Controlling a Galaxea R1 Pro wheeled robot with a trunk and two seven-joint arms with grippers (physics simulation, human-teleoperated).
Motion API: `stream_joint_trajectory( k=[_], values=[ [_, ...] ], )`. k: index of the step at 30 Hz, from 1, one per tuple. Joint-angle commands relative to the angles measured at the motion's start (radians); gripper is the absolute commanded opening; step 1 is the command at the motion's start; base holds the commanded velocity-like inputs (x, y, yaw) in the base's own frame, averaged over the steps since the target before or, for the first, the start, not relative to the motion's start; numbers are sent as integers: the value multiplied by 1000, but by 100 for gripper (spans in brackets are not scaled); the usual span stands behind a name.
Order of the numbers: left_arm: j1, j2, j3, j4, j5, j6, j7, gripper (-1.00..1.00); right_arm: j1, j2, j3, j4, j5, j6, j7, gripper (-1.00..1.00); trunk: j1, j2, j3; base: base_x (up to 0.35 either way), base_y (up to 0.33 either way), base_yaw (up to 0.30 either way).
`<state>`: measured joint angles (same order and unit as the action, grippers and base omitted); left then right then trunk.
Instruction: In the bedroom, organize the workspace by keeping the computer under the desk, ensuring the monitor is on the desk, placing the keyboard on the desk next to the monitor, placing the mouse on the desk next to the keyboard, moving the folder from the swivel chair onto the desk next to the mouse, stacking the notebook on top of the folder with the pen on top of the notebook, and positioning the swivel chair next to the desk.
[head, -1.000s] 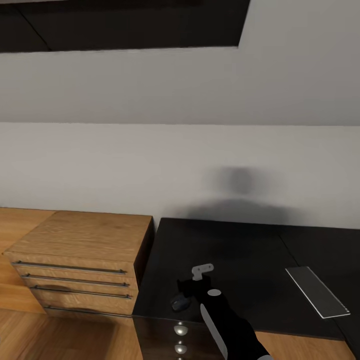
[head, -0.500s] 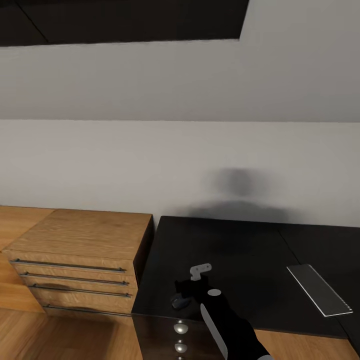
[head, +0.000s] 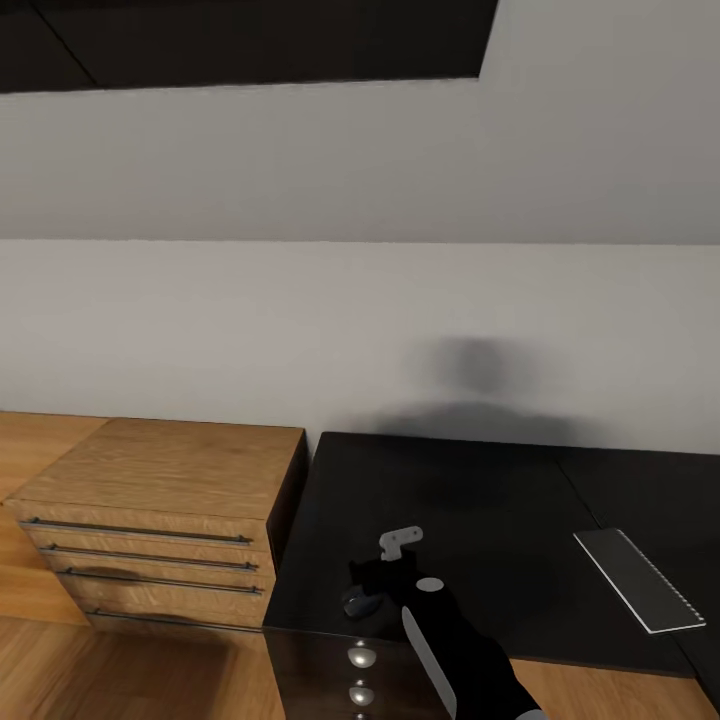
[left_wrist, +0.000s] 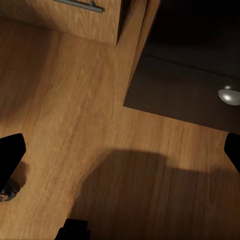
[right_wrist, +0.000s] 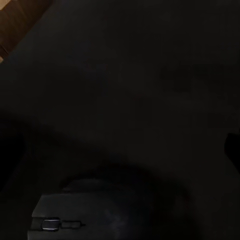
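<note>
The long black desk (head: 480, 500) looks smooth with a slight sheen, and its round silver knobs (head: 361, 657) are shiny metal. Next to it, the light wooden dresser (head: 170, 480) has visible grain and brushed metal bar handles (head: 140, 533). Plank floor (left_wrist: 65, 125) is warm satin wood; the small dark grey mouse (right_wrist: 100, 215) looks like matt plastic.

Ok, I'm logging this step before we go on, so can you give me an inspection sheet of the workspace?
Surface: black desk, silver drawer knobs on its front.
Job's things: mouse near the desk's front left corner; keyboard well to its right.
Clutter: nothing seen.
Grippers: right gripper at the mouse, jaws look open; left gripper open above the wood floor.
Cables: nothing seen.
Surroundings: wooden dresser left of the desk, grey wall behind.
</note>
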<state>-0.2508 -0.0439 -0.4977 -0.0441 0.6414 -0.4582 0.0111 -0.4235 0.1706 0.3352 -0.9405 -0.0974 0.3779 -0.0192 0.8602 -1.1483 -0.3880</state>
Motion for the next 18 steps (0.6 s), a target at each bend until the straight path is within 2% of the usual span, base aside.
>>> stream_joint_trajectory(
  k=[1, 13, 18],
  values=[
    [-1, 0, -9, 1, 7, -4, 1, 100, -1, 0, 1, -1, -10, 4, -2, 100, 0, -1, -1, 0, 0, 0],
    [-1, 2, -9, 0, 7, -4, 1, 100, 0, 0, 1, -1, -10, 4, -1, 100, 0, -1, -1, -3, 0, 0],
    [-1, 2, -9, 0, 7, -4, 1, 100, 0, 0, 1, 0, -10, 3, 0, 100, 0, -1, -1, -149, 0, 0]
  ],
)
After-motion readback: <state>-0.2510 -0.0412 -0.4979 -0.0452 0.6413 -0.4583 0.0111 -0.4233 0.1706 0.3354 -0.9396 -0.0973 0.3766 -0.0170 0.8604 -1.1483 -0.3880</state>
